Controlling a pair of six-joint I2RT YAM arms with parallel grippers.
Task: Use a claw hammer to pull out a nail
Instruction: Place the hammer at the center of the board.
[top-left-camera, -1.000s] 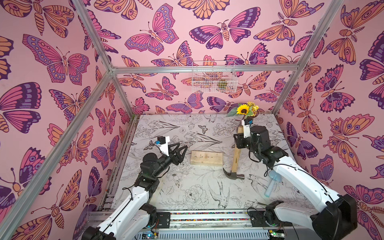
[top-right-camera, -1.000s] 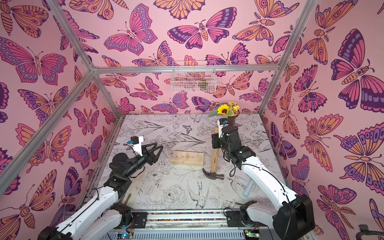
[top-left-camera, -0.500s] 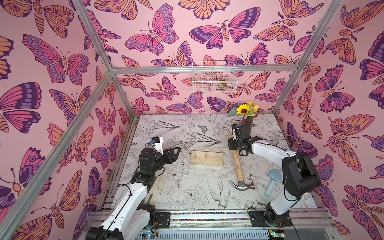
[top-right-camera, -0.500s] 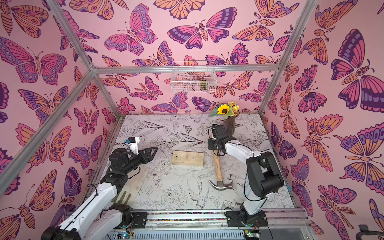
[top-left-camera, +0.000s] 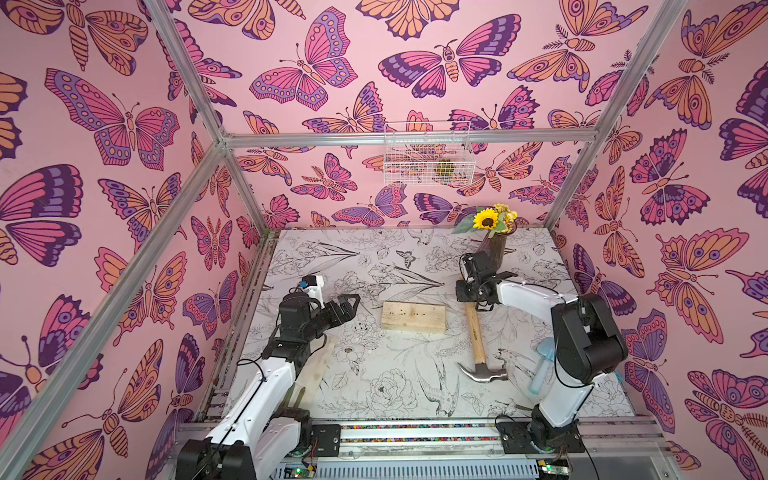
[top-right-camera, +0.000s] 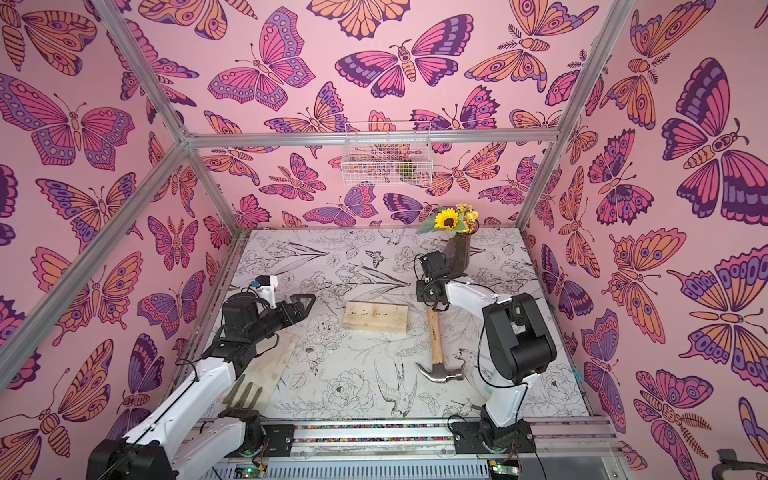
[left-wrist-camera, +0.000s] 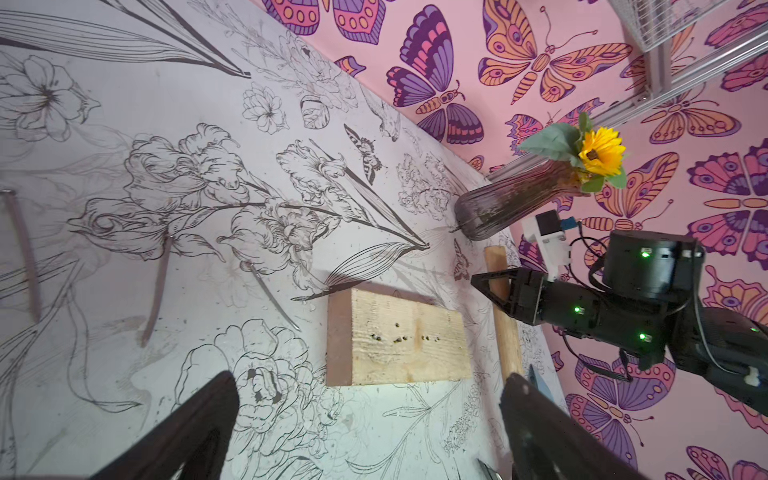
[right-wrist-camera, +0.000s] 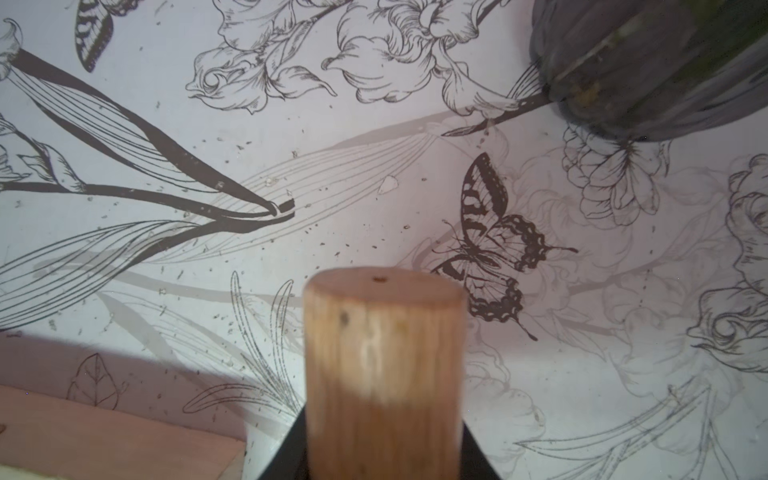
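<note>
On the table (top-left-camera: 386, 374): one claw hammer (top-left-camera: 477, 340), one block (top-left-camera: 413, 316).

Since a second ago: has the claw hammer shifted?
Yes. The claw hammer slid head-first toward the front rail, farther from the wood block, which stayed put.

top views: high front, facing down | left wrist: toward block (left-wrist-camera: 399, 336) | right wrist: close on claw hammer (right-wrist-camera: 382, 374)

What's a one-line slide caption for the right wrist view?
Right gripper shut on the claw hammer near its handle's butt end; wooden block and dark vase nearby on the floral table.
</note>
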